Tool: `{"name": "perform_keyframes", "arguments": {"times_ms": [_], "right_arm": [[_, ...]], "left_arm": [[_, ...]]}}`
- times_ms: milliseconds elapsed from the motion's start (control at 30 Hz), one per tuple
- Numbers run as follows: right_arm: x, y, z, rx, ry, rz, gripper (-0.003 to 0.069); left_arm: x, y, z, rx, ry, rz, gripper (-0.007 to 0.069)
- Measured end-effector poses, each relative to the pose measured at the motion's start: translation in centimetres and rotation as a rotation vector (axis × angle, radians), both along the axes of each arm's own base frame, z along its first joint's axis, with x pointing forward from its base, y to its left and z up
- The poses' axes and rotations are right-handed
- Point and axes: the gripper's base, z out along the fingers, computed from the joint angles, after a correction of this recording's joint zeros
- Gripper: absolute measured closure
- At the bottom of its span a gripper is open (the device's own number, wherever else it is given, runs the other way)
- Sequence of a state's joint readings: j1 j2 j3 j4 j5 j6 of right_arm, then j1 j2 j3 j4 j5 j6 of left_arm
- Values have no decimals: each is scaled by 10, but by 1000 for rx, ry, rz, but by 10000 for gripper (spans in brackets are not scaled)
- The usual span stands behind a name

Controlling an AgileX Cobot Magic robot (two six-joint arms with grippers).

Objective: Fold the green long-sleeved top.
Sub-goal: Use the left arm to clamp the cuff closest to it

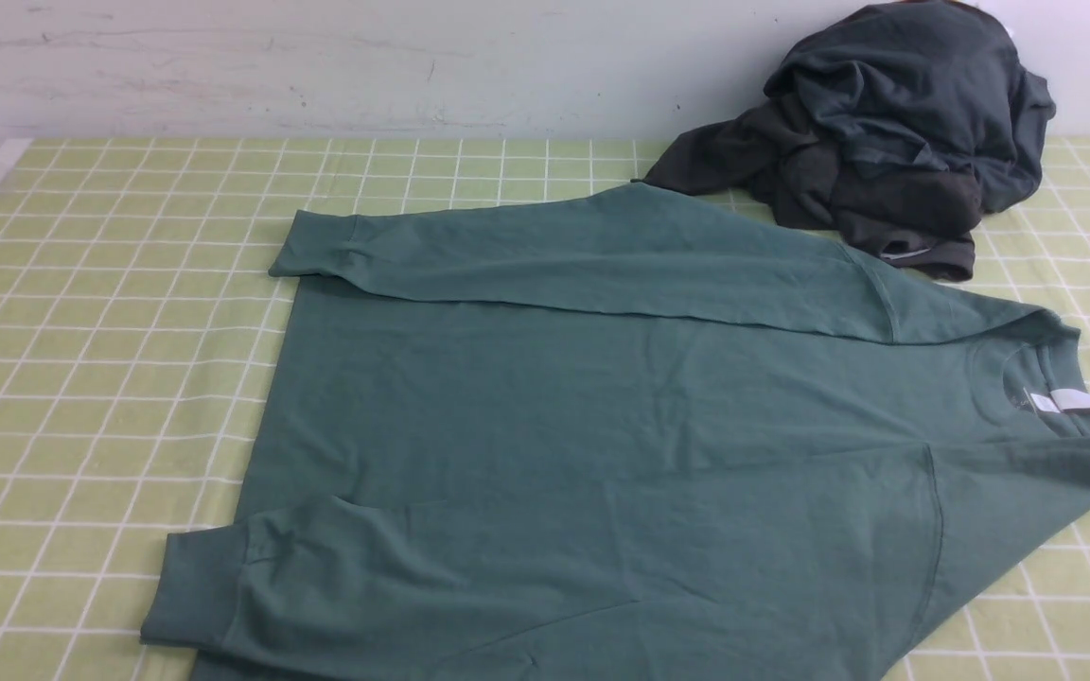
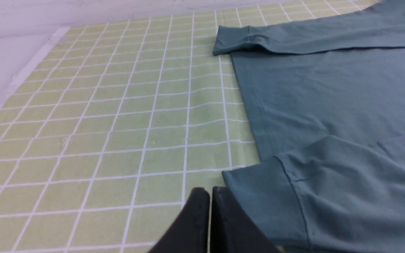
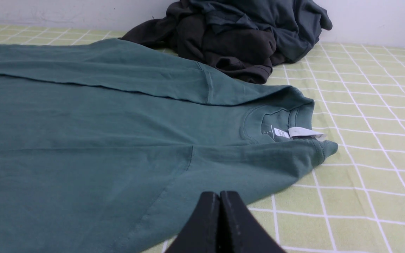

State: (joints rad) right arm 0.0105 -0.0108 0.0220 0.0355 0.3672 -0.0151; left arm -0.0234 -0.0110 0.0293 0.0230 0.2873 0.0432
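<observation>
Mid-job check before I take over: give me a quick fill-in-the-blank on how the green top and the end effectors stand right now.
The green long-sleeved top lies flat with its collar toward the robot's ____ side.
____ of its sleeves lie folded in over the body.
The left end effector and the right end effector are each ____, holding nothing.
The neck label is ____ in colour.
Missing words: right; both; shut; white.
</observation>
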Motion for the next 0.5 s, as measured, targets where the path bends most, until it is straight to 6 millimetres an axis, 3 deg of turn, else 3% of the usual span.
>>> {"name": "perform_keyframes", "arguments": {"times_ms": [233, 433, 500], "right_arm": [[2, 0, 11, 2, -133, -2, 673], [-2, -1, 42, 79, -475, -6, 673], [-8, -3, 58, 271, -662, 9, 673]], "left_arm": [[2, -1, 22, -1, -242, -6, 627], [-4, -1, 54, -4, -601, -16, 627], [-11, -1, 67, -84, -762, -31, 627]]}}
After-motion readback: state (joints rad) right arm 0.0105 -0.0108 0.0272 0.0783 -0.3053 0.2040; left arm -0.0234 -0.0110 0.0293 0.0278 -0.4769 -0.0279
